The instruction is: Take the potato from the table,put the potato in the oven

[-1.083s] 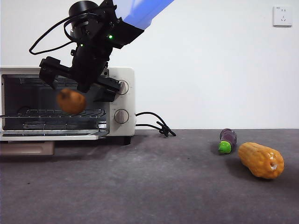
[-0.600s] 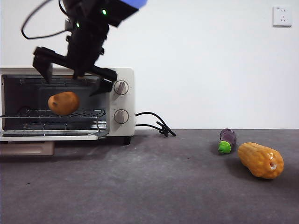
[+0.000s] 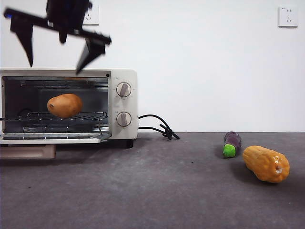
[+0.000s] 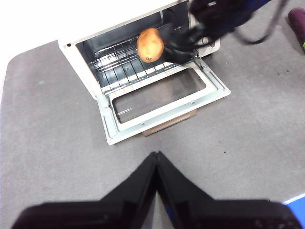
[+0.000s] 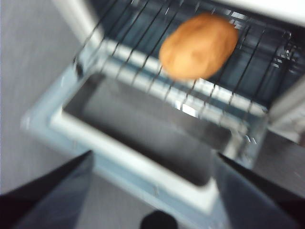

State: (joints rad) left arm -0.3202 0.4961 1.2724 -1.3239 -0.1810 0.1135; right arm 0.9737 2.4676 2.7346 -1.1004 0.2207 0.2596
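Observation:
The orange-brown potato (image 3: pixel 65 105) lies on the wire rack inside the cream-white oven (image 3: pixel 123 76), whose door hangs open. In the right wrist view the potato (image 5: pixel 198 46) rests on the rack bars just behind the lowered door. My right gripper (image 3: pixel 54 67) hangs open above the oven's top, well clear of the potato, with nothing between its jaws. From the left wrist view the potato (image 4: pixel 150 44) shows in the oven (image 4: pixel 78 67), with the right arm's dark body beside it. My left gripper (image 4: pixel 155 155) is shut and empty over the grey table (image 3: pixel 143 191), in front of the oven.
A bumpy yellow corn cob (image 3: pixel 266 163) and a small purple eggplant (image 3: pixel 232 143) lie on the table at the right. The oven's black cord (image 3: pixel 159 126) trails to the right of it. The open oven door (image 4: pixel 162 102) juts out over the table.
The right gripper has let go of the potato and risen from the oven's mouth to above its top. The potato now rests on the rack.

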